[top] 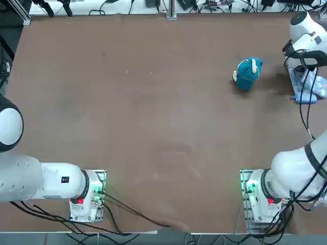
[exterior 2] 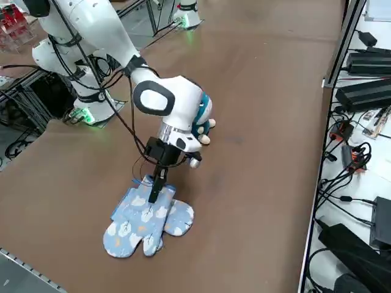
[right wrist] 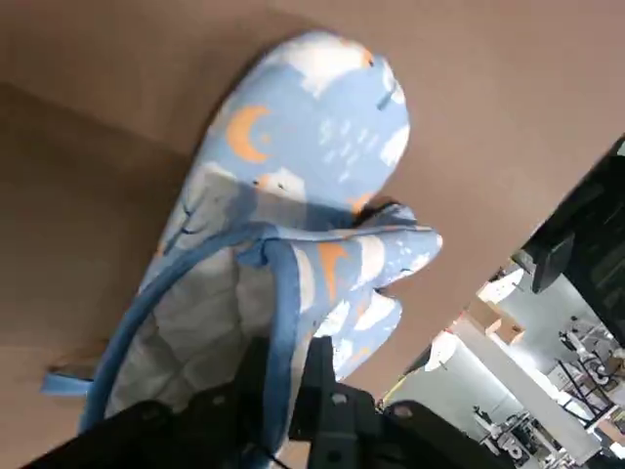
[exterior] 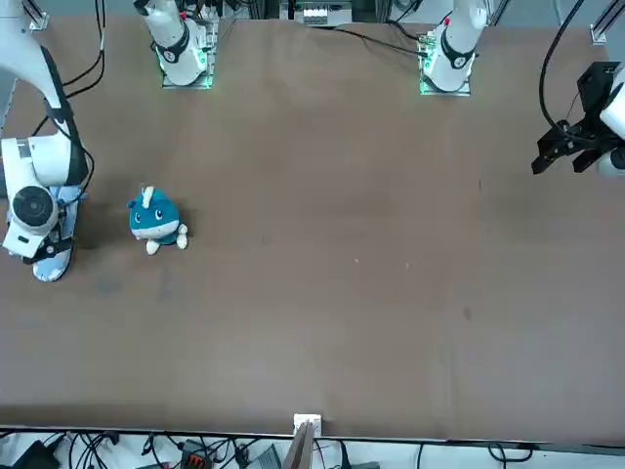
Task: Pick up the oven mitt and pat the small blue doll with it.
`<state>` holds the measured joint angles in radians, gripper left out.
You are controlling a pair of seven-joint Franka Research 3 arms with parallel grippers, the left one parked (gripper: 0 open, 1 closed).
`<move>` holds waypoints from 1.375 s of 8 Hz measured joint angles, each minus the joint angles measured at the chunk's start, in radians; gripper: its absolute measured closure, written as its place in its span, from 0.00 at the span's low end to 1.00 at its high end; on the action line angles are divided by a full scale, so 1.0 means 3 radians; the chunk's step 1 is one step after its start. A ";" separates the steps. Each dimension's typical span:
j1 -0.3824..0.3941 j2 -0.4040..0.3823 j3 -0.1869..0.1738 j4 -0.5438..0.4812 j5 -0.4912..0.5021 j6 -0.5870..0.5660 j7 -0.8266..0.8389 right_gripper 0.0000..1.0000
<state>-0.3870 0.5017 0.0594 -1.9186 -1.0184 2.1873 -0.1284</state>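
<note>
A robotics lab: robot arms (top: 46,178), cables (exterior 2: 348,165), metal framing (exterior 2: 333,67).

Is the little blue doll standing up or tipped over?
Standing up: in the front view the small blue doll sits on its bottom, its face toward that camera and its two pale feet poking out in front.

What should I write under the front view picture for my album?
Blue plush doll with cream-white feet sits on the brown table near a white robot arm's claw.
</note>
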 joint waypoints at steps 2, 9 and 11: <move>0.0003 0.0000 0.0088 -0.0063 0.0003 -0.0006 0.0020 0.85; 0.0013 -0.0264 0.0446 0.0229 0.0605 -0.0263 -0.0009 0.00; 0.0018 -0.0277 0.0621 0.0498 0.0793 -0.0619 -0.0021 0.00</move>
<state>-0.3815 0.4186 0.2455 -1.7693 -0.7805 2.0015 -0.1346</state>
